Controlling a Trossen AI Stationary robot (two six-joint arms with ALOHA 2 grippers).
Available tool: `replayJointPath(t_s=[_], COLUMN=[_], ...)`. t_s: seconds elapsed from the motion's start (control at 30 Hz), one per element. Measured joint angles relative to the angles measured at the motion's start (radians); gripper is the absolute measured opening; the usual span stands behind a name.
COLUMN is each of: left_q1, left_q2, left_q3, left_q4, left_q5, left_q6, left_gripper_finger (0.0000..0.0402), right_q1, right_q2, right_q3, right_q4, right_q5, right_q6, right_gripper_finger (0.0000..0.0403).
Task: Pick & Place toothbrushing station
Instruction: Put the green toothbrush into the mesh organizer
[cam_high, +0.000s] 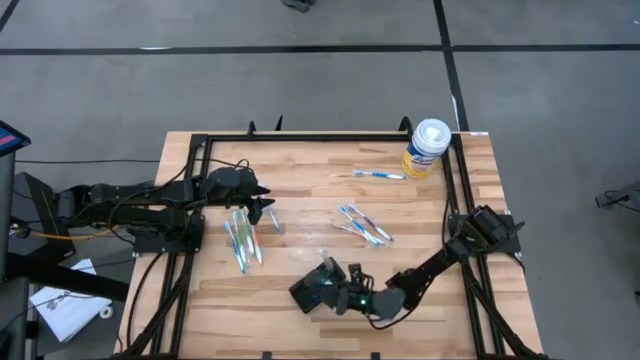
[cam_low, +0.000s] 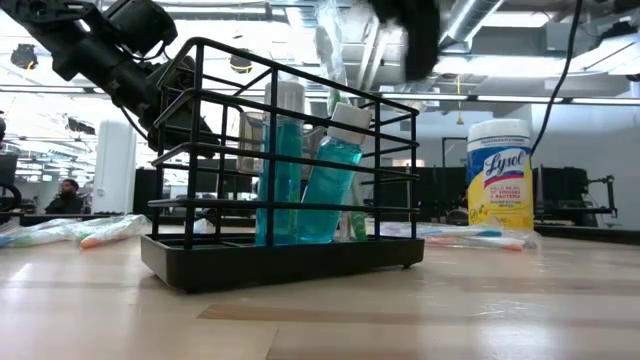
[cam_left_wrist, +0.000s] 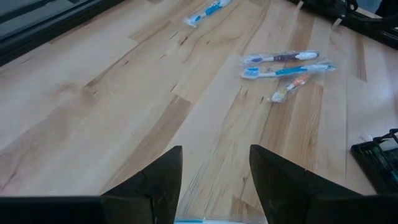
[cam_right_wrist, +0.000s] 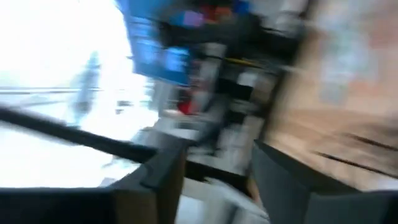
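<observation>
The toothbrushing station (cam_low: 285, 262), a black wire rack holding two blue bottles, stands upright on its base near the table's near edge; from above it shows as a dark block (cam_high: 312, 291). My right gripper (cam_high: 342, 292) shows just to its right, and in the blurred right wrist view its fingers stand apart (cam_right_wrist: 214, 180), so it is open. In the low view it is a dark blur (cam_low: 410, 35) over the rack's right end. My left gripper (cam_high: 264, 207) waits open above the table's left half (cam_left_wrist: 214, 186), with nothing between its fingers. My right gripper is up higher than the station, clear of it and moving fast.
Wrapped toothbrushes lie in loose groups: by the left gripper (cam_high: 242, 238), mid-table (cam_high: 364, 224) and farther back (cam_high: 380, 175). A white-and-yellow wipes canister (cam_high: 427, 148) stands at the far right corner. A black rail frame (cam_high: 330, 136) runs round the table.
</observation>
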Motion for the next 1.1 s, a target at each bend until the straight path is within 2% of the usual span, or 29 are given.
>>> replayJointPath(t_s=[0.13,0.2,0.23,0.3,0.37,0.53,0.63,0.73,0.87,1.1], left_q1=[0.0,0.0,-0.001,-0.001,-0.001,0.011,0.011,0.012,0.014,0.028], left_q2=[0.0,0.0,0.0,-0.003,-0.004,-0.003,-0.003,-0.003,-0.001,0.002], left_q3=[0.0,0.006,0.02,0.066,0.117,0.243,0.31,0.36,0.392,0.406], left_q4=[0.011,0.032,0.042,0.06,0.064,-0.006,-0.066,-0.126,-0.223,-0.36], left_q5=[0.014,0.035,0.054,0.081,0.101,0.104,0.105,0.105,0.12,0.068], left_q6=[-0.004,-0.02,-0.022,-0.002,0.049,0.115,0.14,0.165,0.157,0.136], left_gripper_finger=[0.0182,0.0182,0.0182,0.0182,0.0182,0.0182,0.0183,0.0186,0.0195,0.0212], right_q1=[-0.027,-0.038,-0.042,-0.05,-0.062,-0.168,-0.248,-0.335,-0.443,-0.587], right_q2=[-0.022,-0.08,-0.12,-0.214,-0.324,-0.616,-0.731,-0.815,-0.842,-0.83], right_q3=[0.0,0.0,-0.005,-0.014,-0.016,0.04,0.083,0.104,0.098,0.1], right_q4=[0.349,0.381,0.341,0.159,-0.1,-0.834,-1.127,-1.316,-1.513,-1.522], right_q5=[-0.068,-0.078,-0.076,-0.005,0.092,0.116,0.111,0.045,-0.014,-0.188], right_q6=[-0.337,-0.445,-0.479,-0.495,-0.496,-0.37,-0.337,-0.314,-0.233,-0.268], right_gripper_finger=[0.0223,0.0227,0.0226,0.0218,0.0208,0.0186,0.018,0.0179,0.0181,0.0184])
